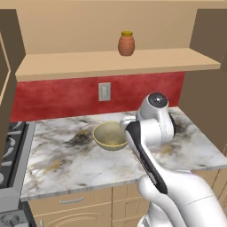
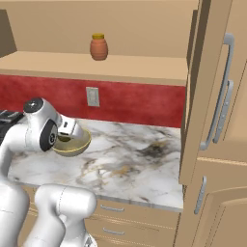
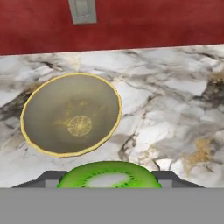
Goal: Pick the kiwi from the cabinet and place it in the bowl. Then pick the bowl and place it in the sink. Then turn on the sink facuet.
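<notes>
A simulated kitchen. In the hand view, the kiwi (image 3: 109, 176) sits at the bottom centre of the frame, its bright green cut face with a pale core showing, held between the two dark fingers (image 3: 49, 178) of the gripper (image 3: 109, 179), which press against its left and right sides. Just above it and to the left lies the bowl (image 3: 71, 113), round, dull yellow-olive with a paler rim, standing on the marbled white counter (image 3: 175, 113). The kiwi is near the bowl's rim, not inside it. A grey wall switch (image 3: 82, 11) sits on the red backsplash (image 3: 153, 22) at the top.

In the left base view, the white arm (image 1: 153, 133) bends over the counter at centre right, partly covering the bowl (image 1: 108, 135). Across the upper frame runs the cabinet (image 1: 88, 64) shelf, with an orange-brown jar (image 1: 126, 43) standing on it.
</notes>
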Robot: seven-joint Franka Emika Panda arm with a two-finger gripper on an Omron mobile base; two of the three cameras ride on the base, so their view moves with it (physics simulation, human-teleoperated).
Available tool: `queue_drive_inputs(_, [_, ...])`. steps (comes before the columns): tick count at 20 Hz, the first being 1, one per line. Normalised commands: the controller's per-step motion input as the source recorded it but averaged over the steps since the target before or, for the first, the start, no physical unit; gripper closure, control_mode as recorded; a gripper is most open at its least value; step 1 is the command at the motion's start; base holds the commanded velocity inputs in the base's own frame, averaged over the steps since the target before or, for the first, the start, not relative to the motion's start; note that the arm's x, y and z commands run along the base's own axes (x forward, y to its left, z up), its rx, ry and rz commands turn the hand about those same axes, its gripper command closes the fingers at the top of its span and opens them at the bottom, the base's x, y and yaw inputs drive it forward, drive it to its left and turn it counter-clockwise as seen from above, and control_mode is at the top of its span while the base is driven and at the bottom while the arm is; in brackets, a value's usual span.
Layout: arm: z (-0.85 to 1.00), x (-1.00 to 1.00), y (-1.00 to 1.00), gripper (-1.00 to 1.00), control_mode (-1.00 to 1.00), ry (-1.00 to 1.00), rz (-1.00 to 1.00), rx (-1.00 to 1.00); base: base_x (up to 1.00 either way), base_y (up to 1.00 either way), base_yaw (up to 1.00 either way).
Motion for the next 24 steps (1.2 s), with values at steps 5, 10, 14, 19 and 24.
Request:
queue_drive_inputs(5, [-0.23, 0.44, 0.2, 1.0, -1.0, 0.07, 0.0, 0.0, 0.0, 0.0, 0.0])
queue_drive_inputs(10, [-0.37, 0.58, 0.38, 1.0, -1.0, 0.09, 0.0, 0.0, 0.0, 0.0, 0.0])
queue_drive_inputs(14, [-0.5, 0.7, 0.35, 1.0, -1.0, 0.12, 0.0, 0.0, 0.0, 0.0, 0.0])
queue_drive_inputs(19, [-0.57, 0.55, 0.12, 1.0, -1.0, 0.08, 0.0, 0.0, 0.0, 0.0, 0.0])
queue_drive_inputs(24, [-0.52, 0.36, 0.14, 1.0, -1.0, 0.03, 0.0, 0.0, 0.0, 0.0, 0.0])
